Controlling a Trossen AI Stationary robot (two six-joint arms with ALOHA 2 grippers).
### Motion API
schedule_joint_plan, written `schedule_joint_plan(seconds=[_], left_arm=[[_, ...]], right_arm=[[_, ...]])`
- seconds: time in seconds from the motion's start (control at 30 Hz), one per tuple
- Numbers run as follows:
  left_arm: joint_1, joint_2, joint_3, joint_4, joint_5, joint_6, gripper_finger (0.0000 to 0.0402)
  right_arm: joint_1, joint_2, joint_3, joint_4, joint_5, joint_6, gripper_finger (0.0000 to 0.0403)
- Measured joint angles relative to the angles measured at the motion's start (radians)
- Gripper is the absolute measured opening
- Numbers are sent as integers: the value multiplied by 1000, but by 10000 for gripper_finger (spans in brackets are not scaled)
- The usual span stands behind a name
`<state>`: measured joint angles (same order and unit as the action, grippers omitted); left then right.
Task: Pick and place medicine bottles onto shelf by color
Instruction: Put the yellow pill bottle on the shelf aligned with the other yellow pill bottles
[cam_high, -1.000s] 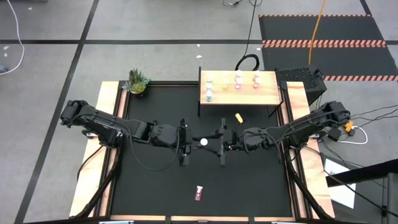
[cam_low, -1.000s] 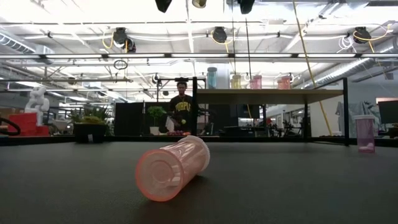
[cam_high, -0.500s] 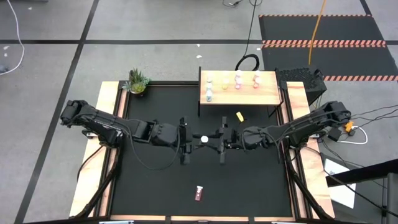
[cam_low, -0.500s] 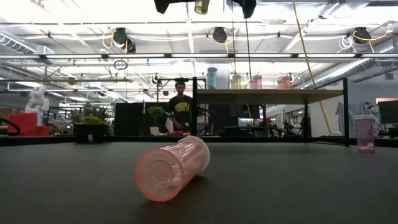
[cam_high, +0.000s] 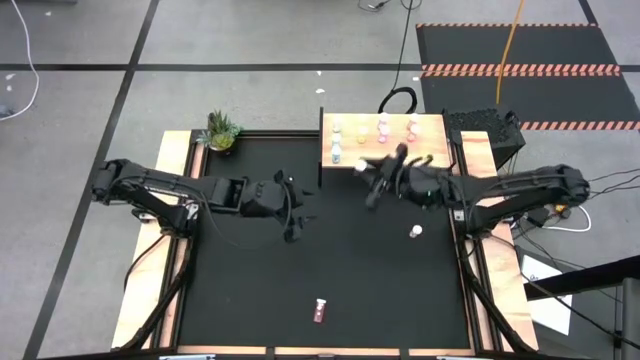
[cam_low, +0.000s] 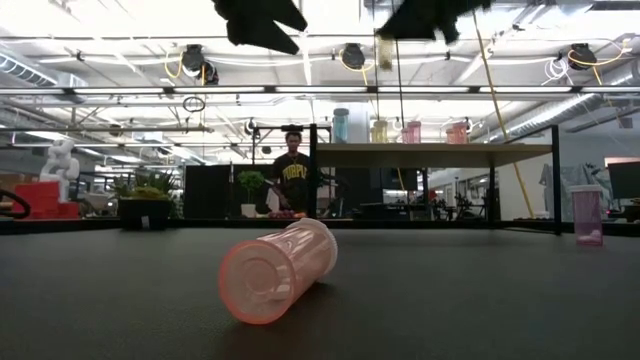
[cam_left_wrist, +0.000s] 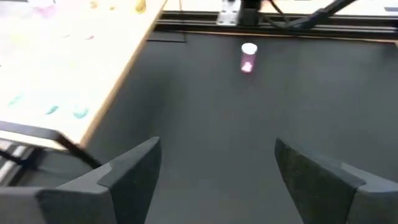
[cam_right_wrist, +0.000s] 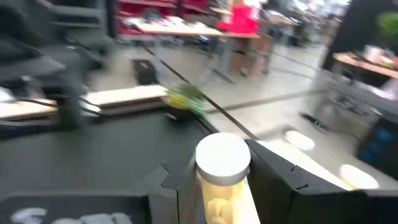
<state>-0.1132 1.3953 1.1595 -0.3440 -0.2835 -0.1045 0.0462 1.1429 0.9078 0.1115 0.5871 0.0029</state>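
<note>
My right gripper (cam_high: 373, 184) hovers just near of the pale wood shelf (cam_high: 440, 152), shut on a yellow-gold medicine bottle with a white cap (cam_right_wrist: 222, 160). This bottle also shows high in the low view (cam_low: 385, 50). My left gripper (cam_high: 291, 216) is open over the table's middle left, with nothing between its fingers (cam_left_wrist: 214, 180). Several bottles (cam_high: 383, 128) stand on the shelf top. A pink bottle (cam_high: 415, 232) stands on its base at the table's right. A dark red bottle (cam_high: 320, 310) lies on its side near the front edge. My right gripper pinches the yellow-gold bottle's body (cam_right_wrist: 216, 208) between its two fingers, just below the white cap. One finger (cam_right_wrist: 273, 180) lies on each side of the body. The bottle is lifted clear of the table and of the shelf.
A small potted plant (cam_high: 221, 132) stands at the table's far left corner. Wooden rails (cam_high: 178, 200) run along the left and right sides. The black tabletop (cam_high: 250, 290) lies mostly bare between the arms and the front edge.
My left gripper has opened, let go of the yellow-gold bottle and drawn back a little toward the far left. My right gripper has kept the bottle, swung toward the table's far edge and the shelf, and tipped up toward level.
</note>
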Motion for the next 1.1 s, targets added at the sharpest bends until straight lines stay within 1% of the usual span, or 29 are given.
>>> schedule_joint_plan(seconds=[0.1, 0.2, 0.3, 0.37, 0.5, 0.7, 0.77, 0.83, 0.97, 1.1], left_arm=[[33, -25, 0, -30, -13, 27, 318], [66, -30, 0, -44, -14, 52, 319], [93, -32, 0, -46, -14, 54, 319], [106, -32, 0, -62, -14, 55, 319], [120, -32, 0, -102, -13, 58, 319], [126, -32, 0, -134, -13, 69, 319], [126, -32, 0, -138, -13, 77, 319], [126, -32, 0, -139, -13, 77, 319], [126, -32, 0, -139, -14, 78, 319], [126, -32, -1, -139, -14, 78, 319]], right_arm=[[-126, -34, -45, -11, -45, 3, 117], [-241, -34, -81, -10, -137, 14, 117], [-314, -4, -101, 35, -225, 21, 117], [-339, 22, -105, 61, -251, 8, 119], [-374, 65, -105, 97, -252, 9, 120], [-402, 114, -105, 86, -257, 35, 120], [-411, 130, -105, 112, -299, 42, 120], [-415, 137, -105, 114, -327, 46, 120], [-432, 149, -105, 90, -331, 88, 120], [-450, 147, -104, 90, -328, 84, 121]])
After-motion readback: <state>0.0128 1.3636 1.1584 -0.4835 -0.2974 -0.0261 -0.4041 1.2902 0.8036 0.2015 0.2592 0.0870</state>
